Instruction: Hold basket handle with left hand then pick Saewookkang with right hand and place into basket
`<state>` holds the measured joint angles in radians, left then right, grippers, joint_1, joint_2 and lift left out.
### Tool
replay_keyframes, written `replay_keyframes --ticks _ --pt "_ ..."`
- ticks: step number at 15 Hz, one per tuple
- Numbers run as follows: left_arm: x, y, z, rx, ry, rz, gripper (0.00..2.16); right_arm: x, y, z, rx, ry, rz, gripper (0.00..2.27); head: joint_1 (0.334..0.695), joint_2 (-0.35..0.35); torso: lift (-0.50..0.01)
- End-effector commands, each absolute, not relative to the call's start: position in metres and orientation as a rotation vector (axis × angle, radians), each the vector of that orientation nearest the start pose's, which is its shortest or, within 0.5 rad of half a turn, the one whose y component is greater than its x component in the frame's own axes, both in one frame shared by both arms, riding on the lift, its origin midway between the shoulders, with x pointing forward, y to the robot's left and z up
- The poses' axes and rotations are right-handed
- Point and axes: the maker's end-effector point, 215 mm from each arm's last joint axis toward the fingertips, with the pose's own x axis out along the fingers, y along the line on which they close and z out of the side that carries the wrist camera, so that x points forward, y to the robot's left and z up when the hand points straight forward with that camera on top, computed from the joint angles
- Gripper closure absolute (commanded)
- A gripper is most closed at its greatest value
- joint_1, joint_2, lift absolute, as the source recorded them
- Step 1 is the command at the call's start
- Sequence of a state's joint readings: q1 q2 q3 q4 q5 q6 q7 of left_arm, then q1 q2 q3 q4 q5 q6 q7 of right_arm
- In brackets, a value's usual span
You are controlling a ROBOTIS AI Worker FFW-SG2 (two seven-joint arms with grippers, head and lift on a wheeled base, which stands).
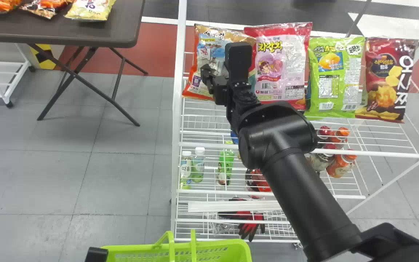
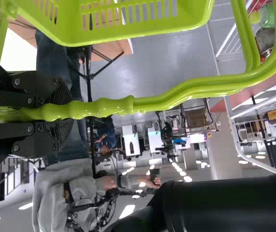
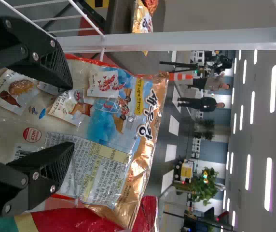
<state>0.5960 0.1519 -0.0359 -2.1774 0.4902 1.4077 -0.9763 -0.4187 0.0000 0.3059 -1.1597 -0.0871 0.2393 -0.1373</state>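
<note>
Gripping the green handle, the left claw is clenched around it beside the basket. Farther right, the shrimp snack bag stands on the white rack, left of a pink bag; the right claw is spread apart before it, though I cannot tell whether they touch.

The basket is gleaming lime green at bottom centre; the upper-left table is showing dark brown.
</note>
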Motion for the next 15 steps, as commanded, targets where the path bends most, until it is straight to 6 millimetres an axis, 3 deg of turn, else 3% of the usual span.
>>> replay_keyframes --ticks 1,4,8,12,15 --pt "0.128 0.003 -0.436 -0.938 1.208 -1.151 1.88 0.695 -0.105 -0.362 -0.077 0.194 0.113 2.25 0.695 -0.136 -0.019" --pt "0.132 0.005 -0.437 -0.944 1.196 -1.145 1.88 0.692 -0.104 -0.344 -0.061 0.101 0.098 2.25 0.695 -0.144 -0.019" --pt "0.134 0.005 -0.436 -0.942 1.191 -1.144 1.88 0.670 -0.088 -0.329 -0.032 0.077 0.118 2.25 0.695 -0.134 -0.019" --pt "0.134 0.002 -0.433 -0.939 1.186 -1.153 1.88 0.633 -0.075 -0.323 -0.046 0.099 0.156 2.25 0.695 -0.112 -0.019" --pt "0.134 0.002 -0.432 -0.941 1.182 -1.156 1.88 0.598 -0.090 -0.326 -0.053 0.135 0.156 2.25 0.695 -0.113 -0.019"
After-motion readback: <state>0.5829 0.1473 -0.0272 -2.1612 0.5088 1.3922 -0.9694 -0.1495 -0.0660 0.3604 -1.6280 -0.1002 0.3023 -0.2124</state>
